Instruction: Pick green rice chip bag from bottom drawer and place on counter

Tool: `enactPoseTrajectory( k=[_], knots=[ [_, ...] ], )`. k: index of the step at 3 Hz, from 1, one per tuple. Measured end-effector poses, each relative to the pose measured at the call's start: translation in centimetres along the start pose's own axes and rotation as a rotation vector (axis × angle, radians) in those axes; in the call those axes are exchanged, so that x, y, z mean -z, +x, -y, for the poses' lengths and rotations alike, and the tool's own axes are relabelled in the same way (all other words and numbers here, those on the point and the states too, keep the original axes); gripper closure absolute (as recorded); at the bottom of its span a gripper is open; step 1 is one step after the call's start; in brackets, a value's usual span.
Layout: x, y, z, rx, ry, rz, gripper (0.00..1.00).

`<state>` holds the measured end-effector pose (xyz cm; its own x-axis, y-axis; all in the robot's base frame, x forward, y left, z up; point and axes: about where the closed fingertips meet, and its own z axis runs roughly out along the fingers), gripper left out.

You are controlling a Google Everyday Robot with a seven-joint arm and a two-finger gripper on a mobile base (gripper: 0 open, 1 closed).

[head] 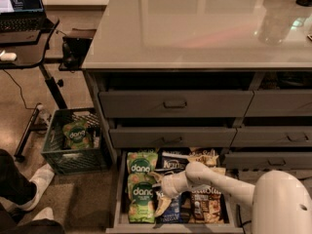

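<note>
The bottom drawer [118, 199] is pulled open and packed with snack bags. Two green rice chip bags lie along its left side, one at the back [142, 163] and one nearer the front [142, 197]. My white arm reaches in from the lower right. Its gripper [163, 186] hangs low over the drawer at the right edge of the front green bag, above the blue bags [171, 163]. Whether it touches the bag is hidden. The glossy grey counter [195, 28] spreads above the drawers.
Brown snack bags [206, 204] fill the drawer's right side. A green crate [63, 155] holding another green bag stands on the floor to the left. A black desk [24, 52] with a laptop is at far left, and a person's white shoes [39, 179] are nearby. Closed drawers [175, 104] sit above.
</note>
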<state>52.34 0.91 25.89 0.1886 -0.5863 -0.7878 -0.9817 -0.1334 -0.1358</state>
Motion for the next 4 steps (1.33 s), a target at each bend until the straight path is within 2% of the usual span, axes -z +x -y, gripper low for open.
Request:
enactPoseTrajectory(
  k=[1, 2, 3, 4],
  knots=[
    [-1.3, 0.6, -0.4, -0.035, 0.02, -0.071, 0.0],
    [-2.3, 0.9, 0.4, -0.058, 0.066, -0.123, 0.0],
    [-2.3, 0.9, 0.4, -0.058, 0.066, -0.123, 0.0],
    [-4.1, 1.1, 0.0, -0.049, 0.042, -0.121, 0.0]
  ],
)
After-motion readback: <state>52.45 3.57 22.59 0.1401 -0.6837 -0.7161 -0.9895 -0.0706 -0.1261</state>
